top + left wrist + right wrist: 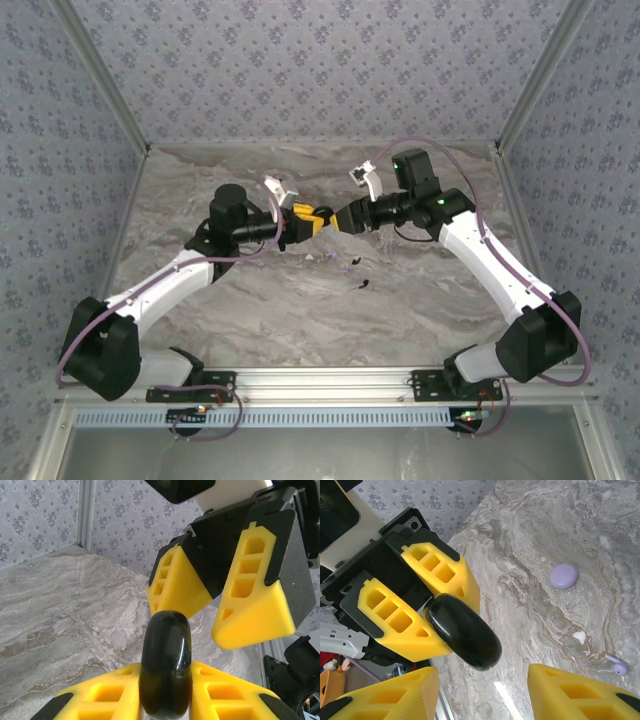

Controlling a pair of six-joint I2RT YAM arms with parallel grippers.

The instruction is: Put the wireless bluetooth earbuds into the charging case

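Note:
My left gripper (165, 674) is shut on the charging case (166, 650), a closed glossy black pill shape that sticks out past its yellow fingers. In the top view the two grippers meet nose to nose above the middle of the table, left gripper (305, 222) facing right gripper (341, 218). My right gripper (482, 680) is open, with the free end of the case (465, 632) just ahead of its gap and nothing between its fingers. One pale lilac earbud (619, 667) lies on the marble table (555, 525). A tiny white piece (579, 637) lies near it.
A lilac round disc (563, 575) rests on the table beyond the earbud. Small dark bits (364, 285) lie on the marble below the grippers in the top view. Patterned walls and metal posts close in the table on three sides.

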